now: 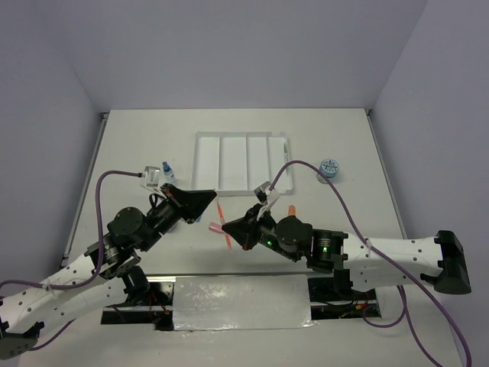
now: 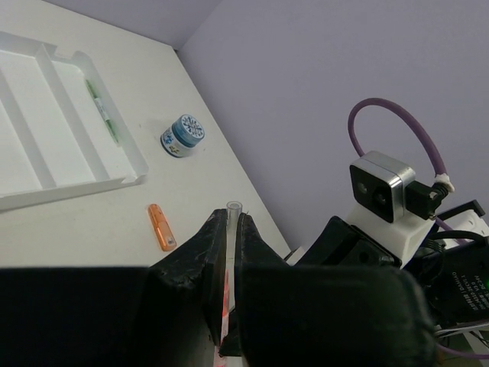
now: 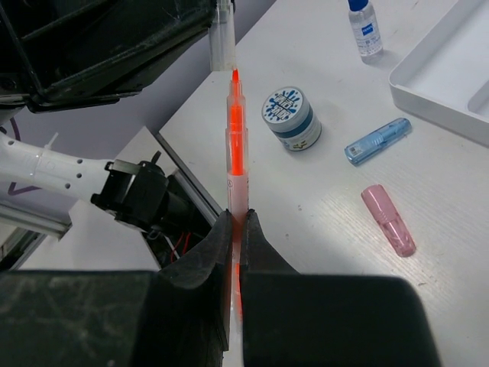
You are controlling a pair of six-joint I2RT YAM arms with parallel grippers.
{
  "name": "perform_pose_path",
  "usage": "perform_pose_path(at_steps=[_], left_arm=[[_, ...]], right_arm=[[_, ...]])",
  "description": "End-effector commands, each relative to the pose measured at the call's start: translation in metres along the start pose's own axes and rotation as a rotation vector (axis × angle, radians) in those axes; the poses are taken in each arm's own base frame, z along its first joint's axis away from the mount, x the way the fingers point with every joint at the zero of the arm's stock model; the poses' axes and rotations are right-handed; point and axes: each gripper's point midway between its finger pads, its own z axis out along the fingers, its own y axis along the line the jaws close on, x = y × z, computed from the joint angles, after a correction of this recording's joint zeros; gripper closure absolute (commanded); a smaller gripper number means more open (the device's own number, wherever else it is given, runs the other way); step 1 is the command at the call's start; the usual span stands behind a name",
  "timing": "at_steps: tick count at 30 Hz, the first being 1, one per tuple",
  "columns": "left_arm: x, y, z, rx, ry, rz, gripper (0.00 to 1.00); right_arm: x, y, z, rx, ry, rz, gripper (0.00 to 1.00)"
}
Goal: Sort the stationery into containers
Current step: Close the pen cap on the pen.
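Over the near half of the surface (image 1: 137,145), from overhead: finds the left tool (image 1: 213,195) and right tool (image 1: 228,226) brought nose to nose, an orange pen (image 1: 221,214) bridging them, a pink stick (image 1: 214,226) just beside on the surface. Places the white tray (image 1: 208,160) farther back, with a green pen (image 1: 283,157) already in its rightmost compartment. Loose around it: a blue-capped bottle (image 1: 167,171) to the left, a patterned disc (image 1: 329,168) to the right, an orange stick (image 1: 291,209) near the front right corner.

Through the left wrist camera: shows the left tool (image 2: 229,223) clamped shut on a clear cap (image 2: 233,208), with orange visible inside lower down. Probably held end-on to keep cap and pen on one line. Beyond, picks out the tray (image 2: 134,172), green pen (image 2: 103,113), disc (image 2: 182,135) and orange stick (image 2: 161,226).

Through the right wrist camera: shows the right tool (image 3: 236,223) squeezed tight on the orange pen (image 3: 236,138), bare tip aimed at the clear cap (image 3: 221,42). Looks like two-handed capping or uncapping, hard to say which; needs one tool per part, hence the hold clear of the surface. Below, catches a second disc (image 3: 291,116), a blue stick (image 3: 377,141), the pink stick (image 3: 390,220) and the bottle (image 3: 364,28), all outside the tray (image 3: 451,76).
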Motion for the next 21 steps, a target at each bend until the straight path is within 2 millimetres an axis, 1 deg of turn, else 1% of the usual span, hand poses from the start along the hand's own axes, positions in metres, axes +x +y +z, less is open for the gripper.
perform_pose_path(at_steps=[1,6,9,13,21], left_arm=[[-0.0083,-0.0072,0.0007,0.034,-0.038,-0.005,1.00],[-0.0091,-0.0042,0.0001,0.022,-0.044,0.002,1.00],[-0.0090,-0.0064,0.0003,0.033,-0.044,0.000,1.00],[-0.0049,-0.0042,0.0020,0.028,-0.032,-0.001,1.00],[-0.0070,-0.0037,0.0014,0.025,-0.040,0.003,1.00]], right_arm=[[-0.0209,0.0117,-0.0008,-0.015,-0.052,0.014,1.00],[-0.0198,0.0138,-0.0015,-0.029,-0.048,0.017,1.00],[-0.0188,0.0099,-0.0003,-0.011,-0.048,0.013,1.00],[-0.0204,0.0106,-0.0012,-0.009,-0.051,0.012,1.00],[-0.0225,0.0109,-0.0020,-0.010,-0.056,0.016,1.00]])
